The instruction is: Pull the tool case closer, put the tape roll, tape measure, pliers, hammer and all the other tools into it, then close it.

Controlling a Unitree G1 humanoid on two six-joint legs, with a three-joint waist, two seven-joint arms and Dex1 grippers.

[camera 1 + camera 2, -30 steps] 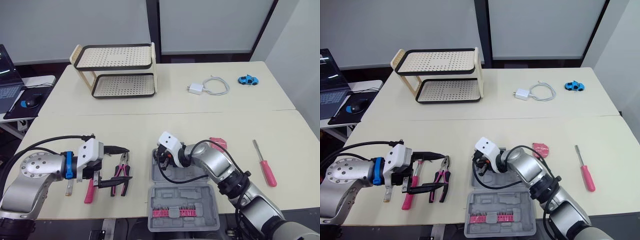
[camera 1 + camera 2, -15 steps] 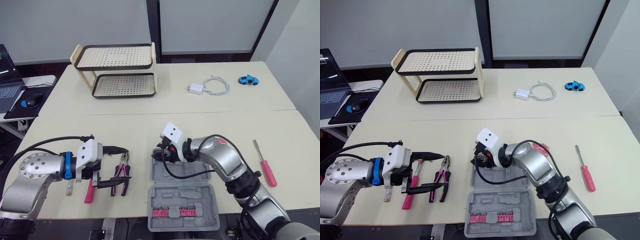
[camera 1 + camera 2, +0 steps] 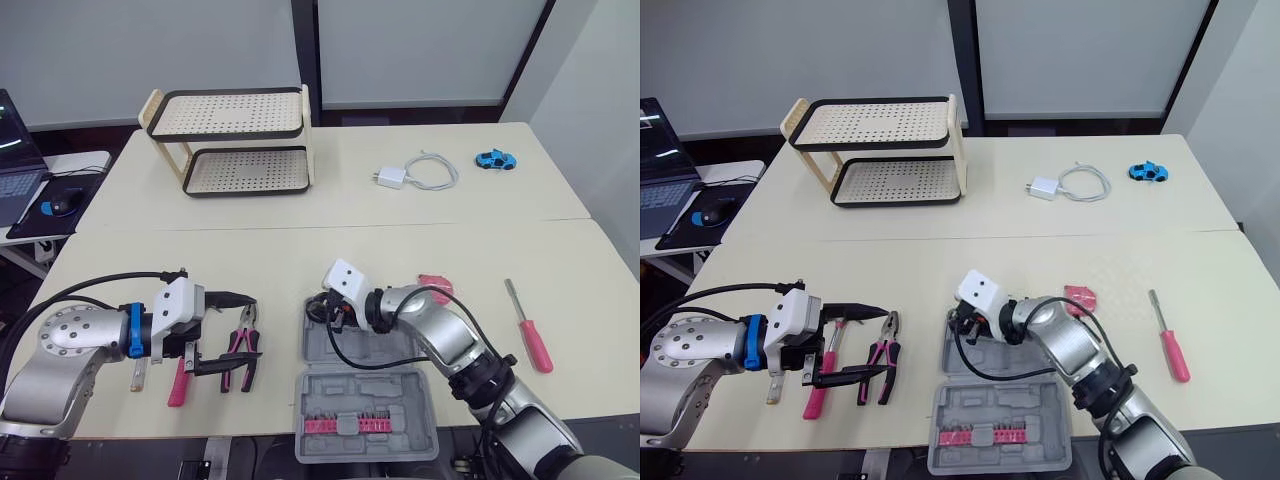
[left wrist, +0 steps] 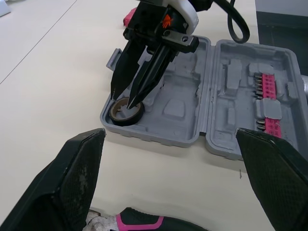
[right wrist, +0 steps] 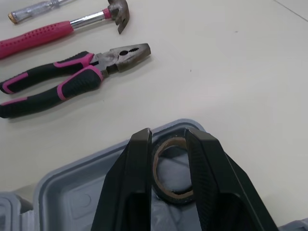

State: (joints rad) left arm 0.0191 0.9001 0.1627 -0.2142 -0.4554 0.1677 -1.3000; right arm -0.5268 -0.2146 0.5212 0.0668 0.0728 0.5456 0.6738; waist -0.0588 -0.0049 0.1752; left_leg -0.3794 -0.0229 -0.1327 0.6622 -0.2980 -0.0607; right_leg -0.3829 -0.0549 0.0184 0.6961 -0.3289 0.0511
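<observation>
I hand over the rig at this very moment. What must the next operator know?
Left gripper: open, holding nothing, above the pliers.
Right gripper: part shut, holding nothing, just over the tape roll, which lies in a corner of the open case.
Done: the case is near the robot and the roll is inside it.
Left: pack the pliers, hammer, tape measure, red screwdriver and small screwdriver; close the case.
</observation>
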